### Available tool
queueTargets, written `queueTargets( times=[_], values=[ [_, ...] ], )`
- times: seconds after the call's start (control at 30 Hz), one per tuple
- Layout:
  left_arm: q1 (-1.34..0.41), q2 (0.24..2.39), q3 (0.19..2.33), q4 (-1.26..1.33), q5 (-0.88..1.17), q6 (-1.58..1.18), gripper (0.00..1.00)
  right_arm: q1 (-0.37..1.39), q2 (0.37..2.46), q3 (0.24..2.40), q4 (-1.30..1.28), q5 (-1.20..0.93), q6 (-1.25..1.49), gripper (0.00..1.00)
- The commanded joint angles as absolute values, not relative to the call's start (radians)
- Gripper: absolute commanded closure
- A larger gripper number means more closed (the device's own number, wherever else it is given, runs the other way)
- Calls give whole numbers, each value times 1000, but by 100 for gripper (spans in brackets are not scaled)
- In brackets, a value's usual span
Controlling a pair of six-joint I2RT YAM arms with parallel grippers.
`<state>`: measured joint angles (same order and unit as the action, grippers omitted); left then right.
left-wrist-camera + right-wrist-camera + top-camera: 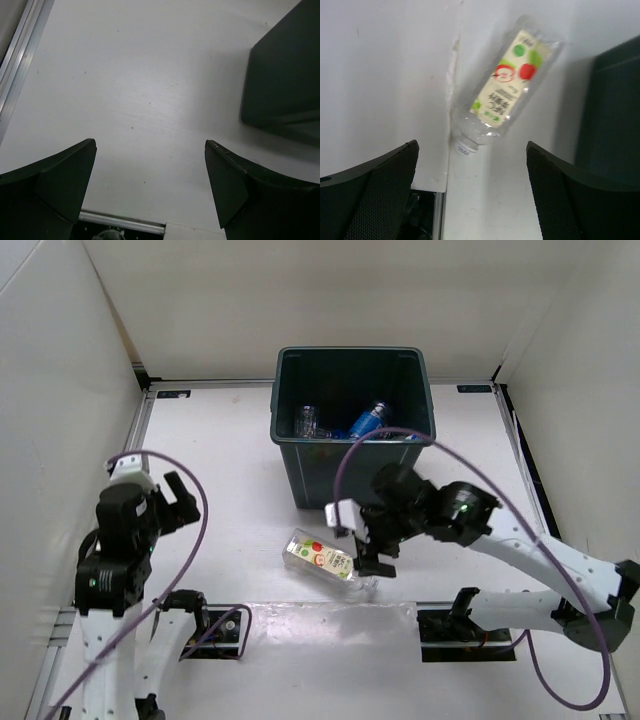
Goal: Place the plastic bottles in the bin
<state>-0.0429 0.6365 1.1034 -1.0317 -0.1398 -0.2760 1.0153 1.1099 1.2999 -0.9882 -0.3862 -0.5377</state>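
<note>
Possibly knocks the fruit-label bottle (322, 558) rolling, or squirts it out sideways, if closing off-centre on that round, thin, slick wall; lies on its side on the surface (220, 440), just in front of the bin (330, 480) and apart from it, neck end toward the near edge. Could also clip the bin's rim on the lift if carried too low. Reaches the right arm (440, 515) forward and down, right jaws wide apart, empty, still moving well above the bottle. Holds the left arm (125, 530) at its own side, left jaws wide apart over the surface, empty. Shows other bottles (368, 420) already inside the bin
</note>
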Motion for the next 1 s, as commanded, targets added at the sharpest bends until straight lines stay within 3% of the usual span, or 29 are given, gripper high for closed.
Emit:
queueTargets(
  times=[0.0, 0.33, 0.43, 0.57, 0.97],
  values=[
    [-49, 530, 1098, -1201, -208, -335, 0, 1118, 1124, 1203, -896, -279, -486, 11],
    [-60, 321, 1095, -1230, -320, -383, 0, 1154, 1290, 1098, -680, -299, -359, 11],
    [-67, 246, 1020, -1243, -461, -486, 0, 1097, 1318, 1078, -637, -339, -266, 11],
    [-92, 114, 922, -1190, -463, -520, 0, 1054, 1370, 1088, -612, -374, -189, 11],
    [-167, 3, 858, -1318, -623, -730, 0, 1052, 1497, 1019, -460, -313, -74, 11]
  ],
)
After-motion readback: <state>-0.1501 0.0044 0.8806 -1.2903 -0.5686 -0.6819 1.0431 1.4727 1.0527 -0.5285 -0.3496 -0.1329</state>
